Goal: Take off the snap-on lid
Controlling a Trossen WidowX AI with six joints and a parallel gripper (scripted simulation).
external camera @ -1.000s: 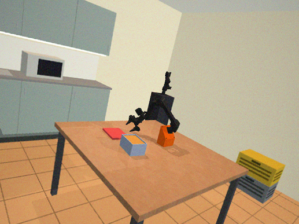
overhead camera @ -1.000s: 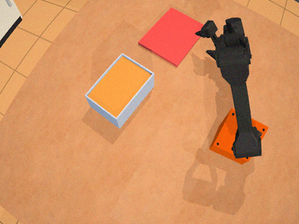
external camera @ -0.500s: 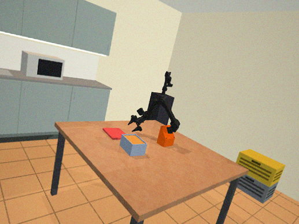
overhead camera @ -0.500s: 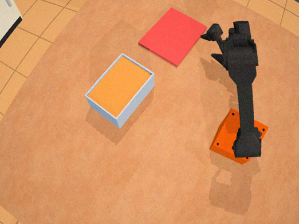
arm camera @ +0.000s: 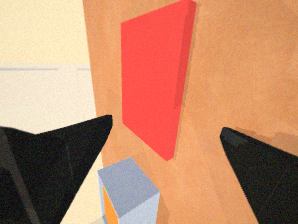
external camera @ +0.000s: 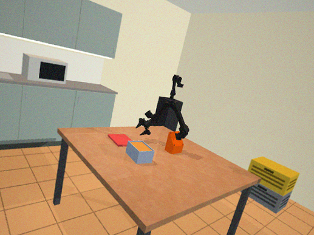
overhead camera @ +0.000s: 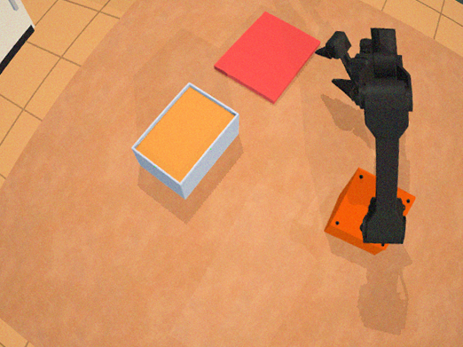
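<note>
The red lid (overhead camera: 267,57) (external camera: 119,139) (arm camera: 150,65) lies on the table beside the storage box and apart from it. It looks flat, with a smooth plain face up; its underside is hidden. The light blue-grey storage box (overhead camera: 212,158) (external camera: 145,158) (arm camera: 127,185) stands upright with its top uncovered. An orange surface (overhead camera: 187,133) (external camera: 140,145) (arm camera: 111,207) shows just inside its rim. My gripper (overhead camera: 325,66) (external camera: 139,131) (arm camera: 166,126) is wide open and empty. It is above the table, off the lid's side away from the box, and its fingers are clear of both.
An orange block with dark screws (overhead camera: 348,205) (external camera: 170,146) stands under the arm's base end. The table edge (external camera: 90,164) runs beyond the box and lid. A black pedestal (external camera: 161,112) stands behind the table's far corner. Stacked crates (external camera: 272,174) stand on the floor at the right.
</note>
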